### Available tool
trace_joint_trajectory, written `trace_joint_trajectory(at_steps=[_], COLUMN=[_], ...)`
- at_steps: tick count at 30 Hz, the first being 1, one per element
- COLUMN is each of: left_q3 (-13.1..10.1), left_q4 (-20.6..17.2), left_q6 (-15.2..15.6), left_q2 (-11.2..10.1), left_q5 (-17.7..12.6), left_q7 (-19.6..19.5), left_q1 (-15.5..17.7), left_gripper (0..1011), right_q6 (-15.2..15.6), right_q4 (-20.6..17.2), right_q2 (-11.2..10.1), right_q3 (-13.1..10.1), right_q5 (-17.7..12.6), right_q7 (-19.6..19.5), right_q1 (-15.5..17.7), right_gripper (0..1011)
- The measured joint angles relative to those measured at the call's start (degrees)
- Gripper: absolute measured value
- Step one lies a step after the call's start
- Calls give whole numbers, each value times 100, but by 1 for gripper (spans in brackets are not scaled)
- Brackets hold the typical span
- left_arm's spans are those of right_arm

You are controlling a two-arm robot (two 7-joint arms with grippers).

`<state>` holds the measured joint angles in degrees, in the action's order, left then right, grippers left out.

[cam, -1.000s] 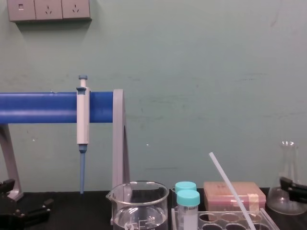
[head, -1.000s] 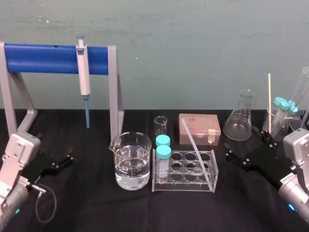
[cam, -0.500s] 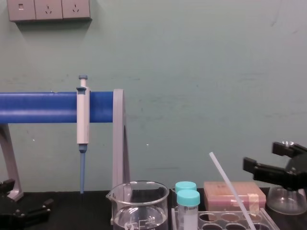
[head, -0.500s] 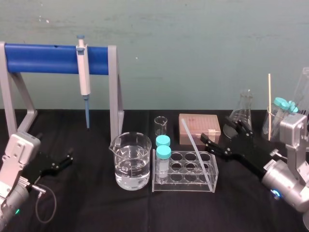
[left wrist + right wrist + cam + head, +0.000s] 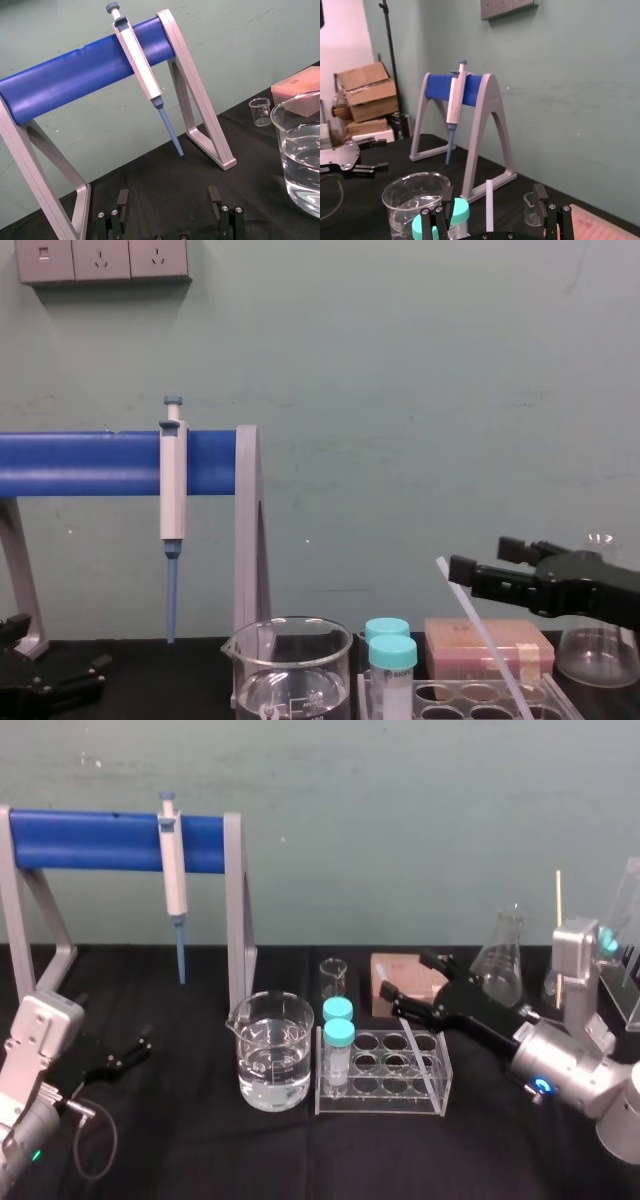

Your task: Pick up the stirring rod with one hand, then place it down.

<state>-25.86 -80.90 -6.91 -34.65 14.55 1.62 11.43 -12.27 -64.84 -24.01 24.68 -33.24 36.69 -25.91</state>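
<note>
Rod look: the stirring rod [image 5: 418,1048] is thin, straight and translucent white.
Rod pose: tilted, with its lower end in the right end of the clear tube rack [image 5: 375,1105] and its top leaning left.
Hand look: the right gripper [image 5: 408,977] is black, with angular fingers spread wide.
Hand place: raised at the rod's top end, one finger on either side, neither touching it.

A pale green wall [image 5: 420,390], lightly scuffed, runs behind the counter [image 5: 180,1140], which is covered in black cloth. A grey row of sockets [image 5: 100,260] sits high on the wall. In the right wrist view, cardboard boxes [image 5: 367,82] are stacked at the far end of the room beside a thin black pole [image 5: 389,50], against a paler, pinkish wall [image 5: 345,35].
</note>
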Motion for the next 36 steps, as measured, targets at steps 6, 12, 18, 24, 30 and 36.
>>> trace_joint_trajectory(at_steps=[6, 12, 18, 24, 30, 36], left_q3=[0, 0, 0, 0, 0, 0], left_q4=[0, 0, 0, 0, 0, 0], left_q6=[0, 0, 0, 0, 0, 0], left_q2=[0, 0, 0, 0, 0, 0], left_q5=[0, 0, 0, 0, 0, 0], left_q7=[0, 0, 0, 0, 0, 0], left_q1=[0, 0, 0, 0, 0, 0], left_gripper=[1000, 1000, 1000, 1000, 1000, 1000], right_q6=[296, 533, 725, 827, 839, 837], right_q4=[458, 893, 1223, 1356, 1355, 1351], right_q2=[176, 305, 407, 442, 439, 437], right_q3=[21, 82, 151, 179, 180, 180], right_q5=[-97, -150, -198, -217, -199, -194], right_q7=[366, 671, 892, 940, 911, 908], right_q1=[-286, -530, -707, -765, -766, -763], right_gripper=[1003, 1003, 1003, 1003, 1003, 1003])
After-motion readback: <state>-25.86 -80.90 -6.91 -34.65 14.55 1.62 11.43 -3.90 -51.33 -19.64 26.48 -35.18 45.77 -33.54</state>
